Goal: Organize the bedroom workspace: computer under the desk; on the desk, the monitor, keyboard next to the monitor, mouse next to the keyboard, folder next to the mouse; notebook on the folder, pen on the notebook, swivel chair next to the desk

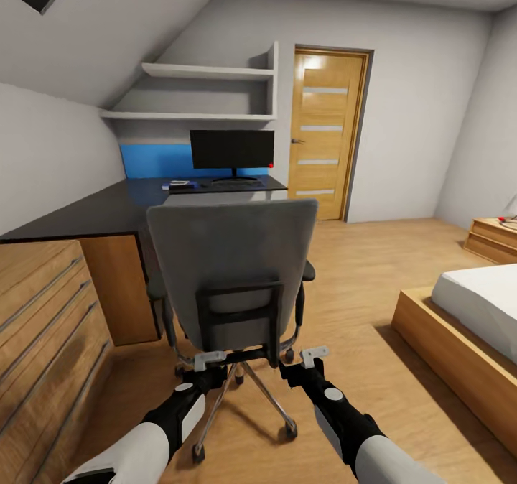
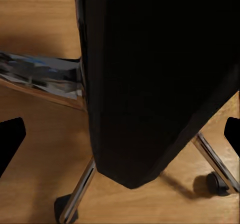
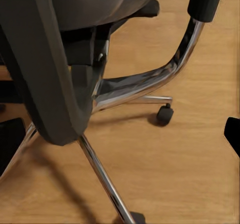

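Standing with its back to the robot, the grey padded swivel chair with black armrests and a chrome star base on black casters (image 1: 233, 268) sits in front of the glossy black L-shaped desk (image 1: 93, 211), near it but not tucked in. On the far run of the desk the wide black flat monitor (image 1: 232, 149) stands upright, with a small flat bright blue item, probably the folder (image 1: 179, 183), lying just beside its foot; it is too small to be sure.

The left gripper (image 1: 210, 360) and right gripper (image 1: 314, 355) hover low behind the chair's backrest, one at each side of the black frame, close to it but apparently not touching. In both wrist views the dark fingertips sit at the picture edges, well apart, so both jaws look wide open and hold nothing.

The risk I see is the casters: a push from one side only would likely spin the chair or send it skidding off line instead of rolling it squarely to the desk. A push placed high could tip the backrest forward. The light wooden dresser with grooved drawer fronts (image 1: 43, 326) at the robot's left is close enough that the left arm could clip it.
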{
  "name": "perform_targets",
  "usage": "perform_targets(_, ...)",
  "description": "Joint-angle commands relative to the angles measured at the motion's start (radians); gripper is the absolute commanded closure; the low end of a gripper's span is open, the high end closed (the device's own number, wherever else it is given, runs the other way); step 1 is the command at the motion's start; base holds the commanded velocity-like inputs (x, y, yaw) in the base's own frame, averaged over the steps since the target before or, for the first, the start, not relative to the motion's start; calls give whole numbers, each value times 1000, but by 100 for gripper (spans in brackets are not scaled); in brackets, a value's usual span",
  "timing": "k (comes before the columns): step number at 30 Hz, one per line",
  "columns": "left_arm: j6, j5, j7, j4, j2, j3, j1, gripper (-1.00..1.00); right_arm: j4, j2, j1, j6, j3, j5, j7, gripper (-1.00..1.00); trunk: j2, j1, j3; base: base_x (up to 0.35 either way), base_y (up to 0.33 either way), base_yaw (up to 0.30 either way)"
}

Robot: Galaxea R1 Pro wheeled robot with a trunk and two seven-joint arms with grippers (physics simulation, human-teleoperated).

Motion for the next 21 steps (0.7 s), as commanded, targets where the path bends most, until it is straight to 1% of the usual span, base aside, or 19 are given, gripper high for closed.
perform_targets(1,-2,-9,2,0,-1,5,-1,-100,1,0,-1,-3,-1,8,1,-100,0,0,-1,294,-180,0)
perform_targets(7,-2,-9,2,0,-1,5,-1,-100,2,0,-1,-3,-1,9,0,-100,0,0,-1,295,-177,0)
perform_targets(10,-2,-9,2,0,0,5,-1,-100,2,0,-1,-3,-1,9,0,-100,0,0,-1,310,-105,0)
perform_targets(16,-2,-9,2,0,1,5,-1,-100,2,0,-1,-3,-1,9,-1,-100,0,0,-1,320,-8,0)
perform_targets(21,-2,-8,2,0,2,5,-1,-100,2,1,-1,-3,-1,9,-1,-100,0,0,-1,322,97,0)
